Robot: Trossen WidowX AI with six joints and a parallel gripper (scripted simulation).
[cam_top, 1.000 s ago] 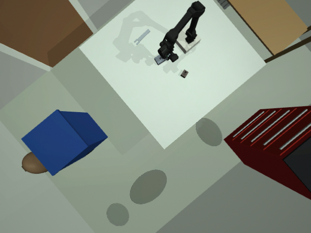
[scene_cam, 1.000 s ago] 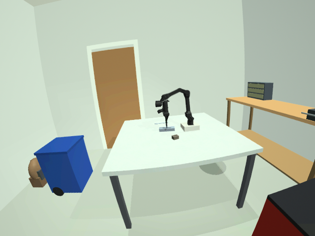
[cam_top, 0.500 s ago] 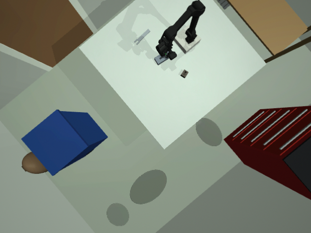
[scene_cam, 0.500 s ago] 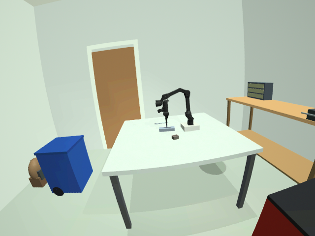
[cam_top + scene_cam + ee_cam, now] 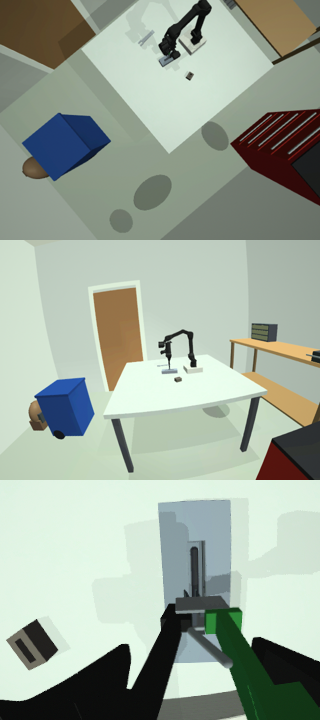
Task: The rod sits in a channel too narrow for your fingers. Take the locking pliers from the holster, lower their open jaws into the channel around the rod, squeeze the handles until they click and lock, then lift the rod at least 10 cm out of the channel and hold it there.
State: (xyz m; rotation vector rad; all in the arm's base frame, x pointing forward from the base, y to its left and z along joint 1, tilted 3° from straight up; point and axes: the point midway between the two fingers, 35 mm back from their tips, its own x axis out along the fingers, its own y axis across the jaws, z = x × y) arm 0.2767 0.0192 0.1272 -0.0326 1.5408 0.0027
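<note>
Above a white tabletop (image 5: 144, 85) (image 5: 180, 392) (image 5: 60, 540), the black arm (image 5: 184, 21) (image 5: 191, 344) reaches leftward from its pale base (image 5: 191, 52) (image 5: 189, 371), with its gripper (image 5: 169, 54) (image 5: 169, 363) (image 5: 191, 648) pointing down over the blue-grey block (image 5: 162, 62) (image 5: 164, 372) (image 5: 172, 555). The jaws stand partly open, with the grey locking pliers (image 5: 200, 604) held between them. In the close view, the dark rod (image 5: 194, 567) lies lengthwise inside the block's narrow channel (image 5: 203, 555), and the pliers overlap its nearer end; whether their tips are inside the channel cannot be told. A silver bar (image 5: 212, 649) slants from the tool, beside a green part (image 5: 223, 621). The exterior view places a small brown slotted block (image 5: 189, 75) (image 5: 178, 379) (image 5: 31, 647) on the near side, a little to the right, and a pale wrench-shaped tool (image 5: 146, 37) (image 5: 162, 365) on the far side, to the left. A blue bin (image 5: 56, 145) (image 5: 63, 407) stands at left, well apart from the table.
</note>
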